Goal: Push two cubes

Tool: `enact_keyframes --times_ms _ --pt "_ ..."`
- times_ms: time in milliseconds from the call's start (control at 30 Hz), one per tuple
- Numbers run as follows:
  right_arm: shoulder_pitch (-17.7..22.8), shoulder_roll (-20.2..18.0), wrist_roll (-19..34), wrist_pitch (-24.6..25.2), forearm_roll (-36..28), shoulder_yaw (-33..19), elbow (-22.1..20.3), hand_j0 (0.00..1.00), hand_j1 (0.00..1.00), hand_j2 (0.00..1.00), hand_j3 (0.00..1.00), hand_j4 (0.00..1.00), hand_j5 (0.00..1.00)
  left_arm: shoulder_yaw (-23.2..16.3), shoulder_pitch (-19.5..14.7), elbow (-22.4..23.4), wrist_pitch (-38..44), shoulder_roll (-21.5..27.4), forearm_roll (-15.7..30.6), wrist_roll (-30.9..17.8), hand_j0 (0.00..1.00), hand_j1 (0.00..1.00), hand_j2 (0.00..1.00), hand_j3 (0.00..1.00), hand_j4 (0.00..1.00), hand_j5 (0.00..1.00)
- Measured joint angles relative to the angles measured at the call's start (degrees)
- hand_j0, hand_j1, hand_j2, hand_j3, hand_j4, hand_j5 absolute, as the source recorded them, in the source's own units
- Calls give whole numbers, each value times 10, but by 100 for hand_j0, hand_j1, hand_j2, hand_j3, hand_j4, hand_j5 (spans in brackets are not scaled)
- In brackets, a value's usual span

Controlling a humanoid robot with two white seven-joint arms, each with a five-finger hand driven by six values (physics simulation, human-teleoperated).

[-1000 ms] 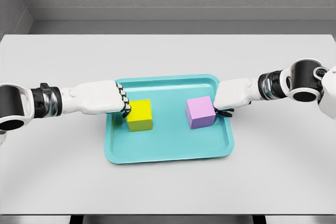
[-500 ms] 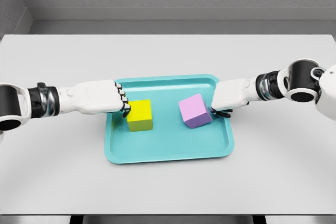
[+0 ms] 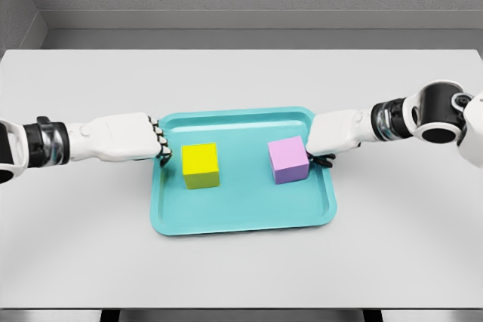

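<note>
A yellow cube [image 3: 201, 165] rests left of centre in the teal tray [image 3: 249, 216]. A purple cube [image 3: 288, 161] lies flat to its right. My left hand [image 3: 161, 147] hovers over the tray's left rim with curled fingers, a short gap away from the yellow cube. Over on the right rim, my right hand [image 3: 321, 157] has its fingers curled against the purple cube's right side, holding nothing.
The tray lies in the middle of a white table [image 3: 90, 246]. A grey wall runs behind the table's far edge.
My left hand has drawn back left, off the yellow cube. The purple cube tipped up half a second ago and now lies flat again near its earlier spot.
</note>
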Motion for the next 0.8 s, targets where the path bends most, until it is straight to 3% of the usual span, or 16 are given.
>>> enact_keyframes --times_ms 367,800 --pt "0 4 -1 0 3 5 -4 18 18 18 18 18 18 -4 2 2 0 6 -40 0 48 48 48 48 48 48" --pt "0 7 0 0 1 6 -10 17 17 17 17 17 17 -15 -1 -7 0 4 -43 0 48 48 48 48 48 48"
